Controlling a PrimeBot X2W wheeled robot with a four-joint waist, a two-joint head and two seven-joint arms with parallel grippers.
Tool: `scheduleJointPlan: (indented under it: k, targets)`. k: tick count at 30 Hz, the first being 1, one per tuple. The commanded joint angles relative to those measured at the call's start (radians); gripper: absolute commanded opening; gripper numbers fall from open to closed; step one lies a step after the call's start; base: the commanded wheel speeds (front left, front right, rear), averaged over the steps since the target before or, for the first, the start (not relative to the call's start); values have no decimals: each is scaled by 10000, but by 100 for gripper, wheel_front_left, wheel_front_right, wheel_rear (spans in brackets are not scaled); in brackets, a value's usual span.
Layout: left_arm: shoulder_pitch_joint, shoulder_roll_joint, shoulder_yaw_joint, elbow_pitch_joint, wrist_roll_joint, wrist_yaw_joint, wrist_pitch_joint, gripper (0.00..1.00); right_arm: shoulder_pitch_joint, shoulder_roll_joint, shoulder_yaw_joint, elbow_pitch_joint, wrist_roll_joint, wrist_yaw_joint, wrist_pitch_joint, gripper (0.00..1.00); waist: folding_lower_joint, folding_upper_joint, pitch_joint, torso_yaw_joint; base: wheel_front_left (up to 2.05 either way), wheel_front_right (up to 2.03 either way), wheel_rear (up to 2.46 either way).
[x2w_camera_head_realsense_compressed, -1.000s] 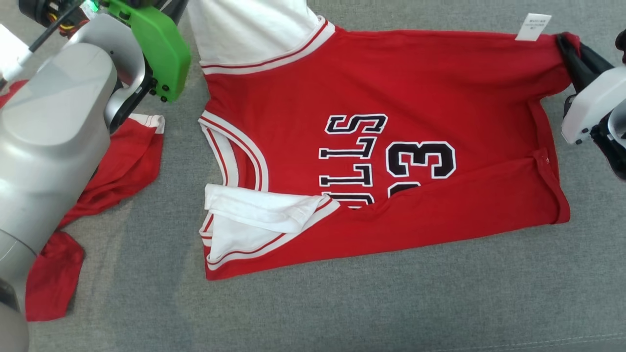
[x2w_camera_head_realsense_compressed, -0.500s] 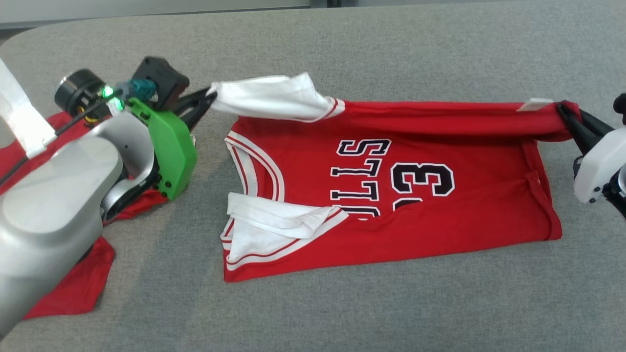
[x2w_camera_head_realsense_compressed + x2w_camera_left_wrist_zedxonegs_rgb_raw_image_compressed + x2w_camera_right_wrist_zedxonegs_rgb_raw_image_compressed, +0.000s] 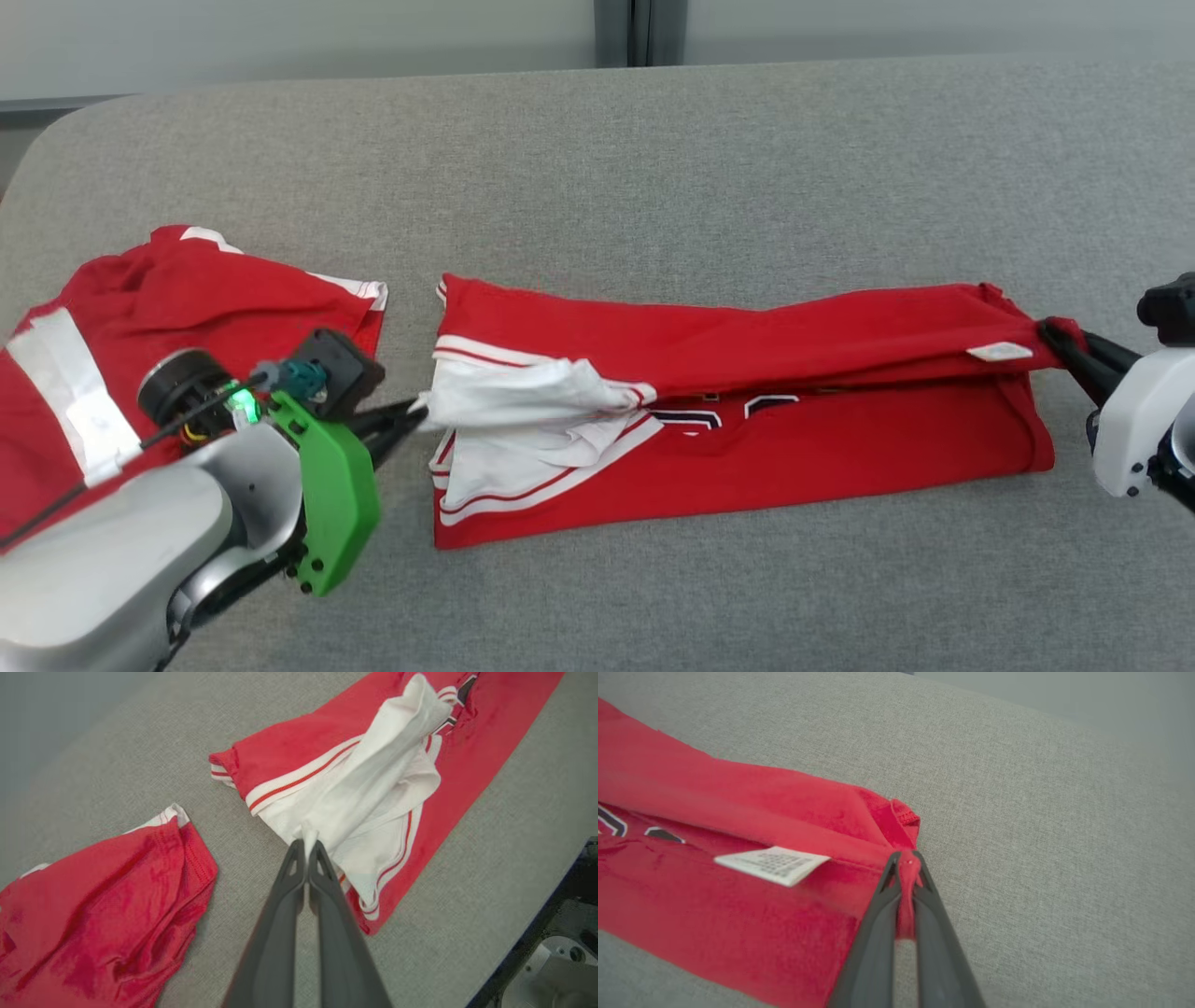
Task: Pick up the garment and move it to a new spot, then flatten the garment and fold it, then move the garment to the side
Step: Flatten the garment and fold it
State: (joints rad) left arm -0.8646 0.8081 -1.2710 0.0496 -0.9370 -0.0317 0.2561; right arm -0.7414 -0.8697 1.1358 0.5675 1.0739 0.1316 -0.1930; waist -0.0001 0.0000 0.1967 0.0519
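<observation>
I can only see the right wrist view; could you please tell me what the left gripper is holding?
Observer: The left gripper is shut on the white sleeve of the jersey, at the opposite end from the right gripper.
Operator: Is anything else nearby?
Observer: A second red garment lies crumpled on the grey surface, on the robot's left of the jersey and apart from it.
Operator: Where is the other sleeve?
Observer: It lies on the jersey, directly beneath the held one.

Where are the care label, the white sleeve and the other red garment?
care label (image 3: 773, 864), right wrist view, centre of the tag
white sleeve (image 3: 373, 779), left wrist view, bunched middle
other red garment (image 3: 215, 289), head view, crumpled middle
</observation>
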Motion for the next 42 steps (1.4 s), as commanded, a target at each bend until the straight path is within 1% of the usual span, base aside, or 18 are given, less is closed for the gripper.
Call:
scheduleJointPlan:
  k: [1,9,16,23,24,25,26,28,29,33,35,37,40,42]
  targets:
    - [314,138,-20,-171,40,33,144,0,205,-128,120,-40,79,-17,50,0,1,0,-80,-44,0,0,0]
    - [1097,262,-66,-814,-26,-138,893,0,352,-420,756,-482,598,-17,533,0,1,0,-198,-142,0,0,0]
    - [1468,299,-80,-873,-176,-265,1498,0,303,-560,1096,-949,921,-16,991,0,1,0,-252,-215,0,0,0]
    - [1642,-24,-84,-634,-103,-300,1515,0,406,-703,1310,-1221,1059,-16,1505,0,1,0,-191,-244,0,0,0]
    - [1646,-58,-85,-581,-92,-298,1489,15,381,-740,1321,-1175,995,-17,1531,4,1,0,-181,-249,0,0,0]
    - [1664,-93,-84,-550,-103,-296,1499,35,316,-742,1331,-1194,867,-16,1470,89,1,0,-170,-254,0,0,0]
    - [1692,-136,-86,-520,-127,-283,1529,48,312,-727,1349,-1200,899,-16,1472,100,1,0,-157,-261,0,0,0]
    - [1721,-183,-86,-460,-95,-283,1552,98,371,-747,1367,-1234,1072,-16,1584,100,1,0,-155,-273,0,0,0]
    - [1726,-204,-88,-436,-67,-271,1554,100,345,-788,1371,-1246,1062,-16,1609,100,1,0,-159,-279,0,0,0]
    - [1730,-259,25,-279,-153,-85,1395,100,269,-940,1398,-1155,1220,-16,1868,100,1,0,-219,-301,0,0,0]
    - [1703,-289,149,-198,-164,0,1205,100,178,-1103,1398,-905,1034,-17,2026,100,1,0,-268,-303,0,0,0]
    - [1705,-313,316,-160,-212,110,941,100,53,-1057,1345,-808,1015,-16,2059,100,1,0,-329,-327,0,0,0]
    - [1685,-380,822,23,-294,594,238,100,-132,-1003,1083,-740,1161,-16,1886,100,1,0,-402,-386,0,0,0]
    - [1705,-553,1296,181,-422,1017,-430,100,-198,-982,916,-705,1219,-16,1707,100,1,0,-446,-407,0,0,0]
